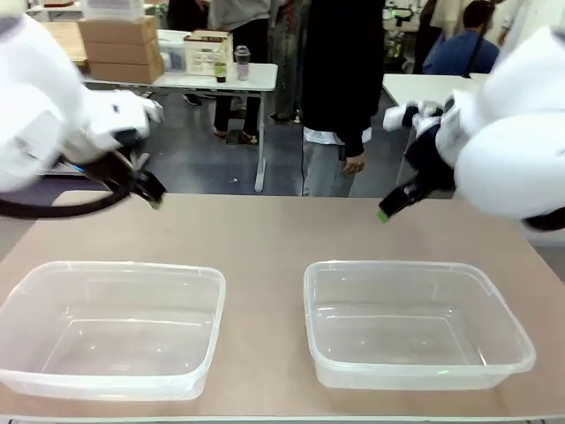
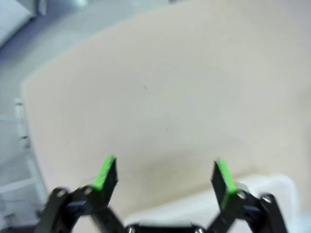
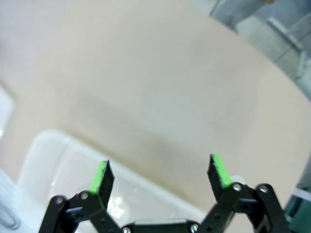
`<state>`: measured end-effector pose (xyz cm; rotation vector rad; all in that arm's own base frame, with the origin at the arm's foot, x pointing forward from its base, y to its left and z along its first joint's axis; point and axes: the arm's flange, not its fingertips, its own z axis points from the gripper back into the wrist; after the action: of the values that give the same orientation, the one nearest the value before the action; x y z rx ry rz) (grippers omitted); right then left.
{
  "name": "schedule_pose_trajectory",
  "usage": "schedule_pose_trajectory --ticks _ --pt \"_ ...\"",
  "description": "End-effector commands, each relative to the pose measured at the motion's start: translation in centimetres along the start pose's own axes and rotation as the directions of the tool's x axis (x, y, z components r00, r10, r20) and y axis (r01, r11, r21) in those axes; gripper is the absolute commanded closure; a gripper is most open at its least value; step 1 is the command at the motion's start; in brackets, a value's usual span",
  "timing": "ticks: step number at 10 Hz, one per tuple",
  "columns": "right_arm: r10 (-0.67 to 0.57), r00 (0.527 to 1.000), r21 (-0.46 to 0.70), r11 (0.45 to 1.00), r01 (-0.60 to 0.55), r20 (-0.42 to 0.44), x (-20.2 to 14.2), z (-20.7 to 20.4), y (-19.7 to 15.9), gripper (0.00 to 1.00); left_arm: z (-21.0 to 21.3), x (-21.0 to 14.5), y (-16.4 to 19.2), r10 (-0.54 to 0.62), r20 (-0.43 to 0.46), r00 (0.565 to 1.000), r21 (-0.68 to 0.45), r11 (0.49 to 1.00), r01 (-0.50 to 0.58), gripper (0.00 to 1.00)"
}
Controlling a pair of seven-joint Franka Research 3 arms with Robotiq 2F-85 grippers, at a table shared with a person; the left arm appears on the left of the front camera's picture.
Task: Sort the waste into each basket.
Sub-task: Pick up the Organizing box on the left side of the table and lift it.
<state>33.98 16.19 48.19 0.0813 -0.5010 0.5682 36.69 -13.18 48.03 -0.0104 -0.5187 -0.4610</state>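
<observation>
Beige table [image 1: 265, 230], left basket [image 1: 124, 267], right basket [image 1: 397, 265], left tool [image 2: 164, 165] and right tool [image 3: 159, 165] both wide.

Room beyond the beige tabletop [image 1: 282, 225]. Well behind the left gripper [image 1: 152, 196], a white table [image 1: 225, 78] on slim legs carries stacked cardboard boxes [image 1: 119, 44], a printed carton [image 1: 207, 53] and a lidded tumbler [image 1: 242, 62]. Well behind the right gripper [image 1: 388, 210] stands a second white table [image 1: 428, 87]. Between the two tables lies dark grey floor [image 1: 194, 155], evenly lit.
</observation>
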Motion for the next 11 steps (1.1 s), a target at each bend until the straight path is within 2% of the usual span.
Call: schedule_pose_trajectory --ticks 1,2,3,4,5,6,7,8,9,10,11 --pt "-0.006 1.000 0.043 0.999 0.005 0.022 -2.5 6.0 3.1 0.00 6.8 -2.8 -2.4 -0.028 0.054 0.998 -0.132 0.991 0.035 0.00" --pt "-0.035 0.999 -0.033 0.999 0.037 0.039 -4.2 5.7 4.2 0.00 6.5 -4.6 -3.5 -0.079 0.053 0.995 -0.154 0.984 0.086 0.00" --pt "-0.004 1.000 0.013 1.000 0.004 0.010 -0.7 4.2 1.4 0.00 4.6 -0.4 -1.4 -0.001 0.026 1.000 -0.047 0.999 0.003 0.00" --pt "-0.004 1.000 0.013 1.000 0.004 0.010 -0.7 4.2 1.4 0.00 4.6 -0.4 -1.4 -0.001 0.026 1.000 -0.047 0.999 0.003 0.00" --pt "-0.008 1.000 -0.003 1.000 0.008 0.030 -1.6 7.7 3.2 0.00 8.5 -1.3 -3.4 -0.030 0.052 0.998 -0.100 0.994 0.035 0.00" --pt "-0.126 0.992 0.324 0.939 0.119 0.001 -1.9 8.1 3.1 0.00 8.5 -1.8 -2.8 -0.077 0.024 0.997 -0.364 0.928 0.080 0.00" --pt "-0.298 0.955 0.439 0.860 0.261 0.014 -2.9 10.8 3.3 0.00 10.5 -3.2 -1.0 -0.050 0.064 0.997 -0.503 0.861 0.076 0.00" --pt "-0.467 0.883 0.589 0.725 0.356 0.041 -5.1 14.4 3.6 0.00 13.2 -5.6 1.5 0.052 0.063 0.997 -0.691 0.723 0.006 0.00" --pt "-0.593 0.805 0.639 0.629 0.443 0.027 -7.2 16.8 3.6 0.00 15.1 -7.6 3.5 0.155 0.076 0.985 -0.771 0.635 -0.041 0.00" --pt "-0.696 0.712 0.656 0.581 0.481 0.094 -9.2 18.6 3.2 0.00 16.2 -9.4 5.3 0.245 0.089 0.965 -0.814 0.576 -0.071 0.00" --pt "-0.768 0.630 0.677 0.525 0.516 0.115 -11.1 19.5 2.7 0.00 16.6 -10.9 6.4 0.317 0.105 0.943 -0.846 0.526 -0.083 0.00"
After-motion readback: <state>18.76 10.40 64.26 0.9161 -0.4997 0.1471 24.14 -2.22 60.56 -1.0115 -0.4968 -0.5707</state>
